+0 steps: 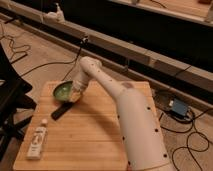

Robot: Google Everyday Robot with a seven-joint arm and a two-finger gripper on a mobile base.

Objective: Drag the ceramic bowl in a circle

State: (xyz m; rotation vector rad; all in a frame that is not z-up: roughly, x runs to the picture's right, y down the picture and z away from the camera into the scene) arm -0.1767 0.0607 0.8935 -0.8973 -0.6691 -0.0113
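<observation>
The ceramic bowl (62,91) is a shallow green bowl at the far left corner of the wooden table (95,135). My white arm reaches across the table from the lower right. My gripper (76,95) sits at the bowl's right rim, touching it.
A black rectangular object (61,111) lies just in front of the bowl. A white tube (37,140) lies near the table's front left edge. Black cables run over the floor at left and right, and a dark chair stands at the left.
</observation>
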